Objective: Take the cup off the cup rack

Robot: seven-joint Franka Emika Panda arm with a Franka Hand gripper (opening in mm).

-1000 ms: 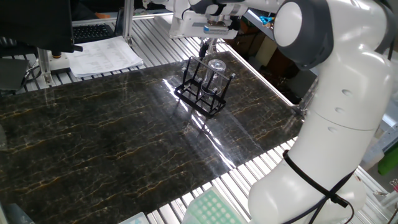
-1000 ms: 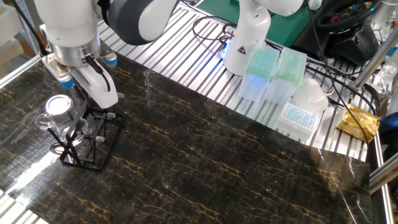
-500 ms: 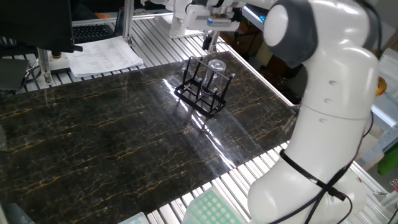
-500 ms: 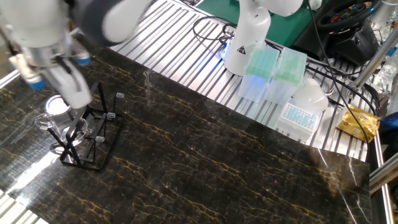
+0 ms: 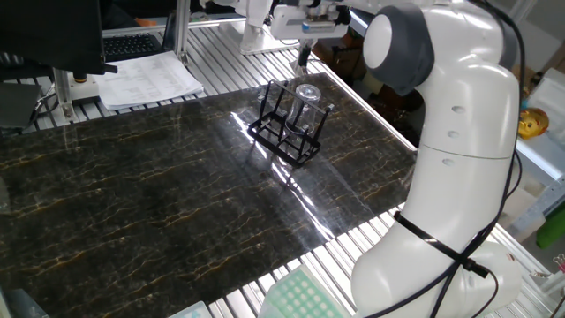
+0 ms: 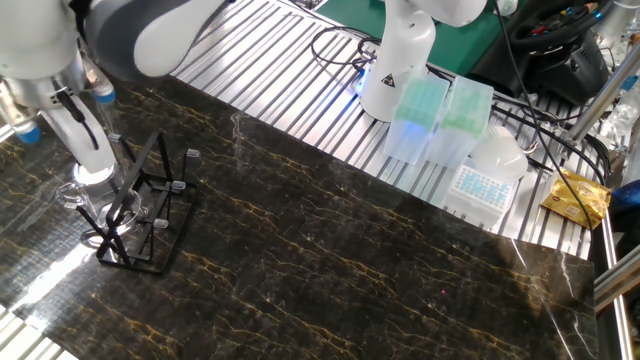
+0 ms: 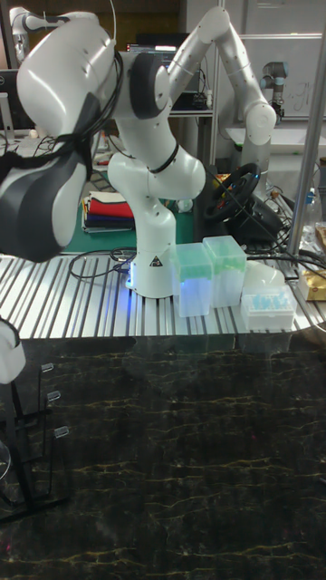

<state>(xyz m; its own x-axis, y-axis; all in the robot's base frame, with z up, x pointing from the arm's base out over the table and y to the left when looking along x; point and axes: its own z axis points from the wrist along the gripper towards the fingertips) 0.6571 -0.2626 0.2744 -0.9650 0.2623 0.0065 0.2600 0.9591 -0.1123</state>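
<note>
One fixed view looked down from high beside the white arm's body, which filled its right side, across the dark marble table (image 5: 159, 203) toward the far edge, where the gripper (image 5: 303, 60) hung just above the black rack (image 5: 287, 124).

The other fixed view faced the table (image 6: 350, 270) from the opposite side, also from above, so the rack (image 6: 135, 215) sat at its left, under the hand, with green boxes (image 6: 440, 115) behind.

The tall fixed view stood close, above the table (image 7: 199, 471), looking down across its top, catching only the rack's edge (image 7: 32, 444) at its left margin.

All three shared the table and rack.
</note>
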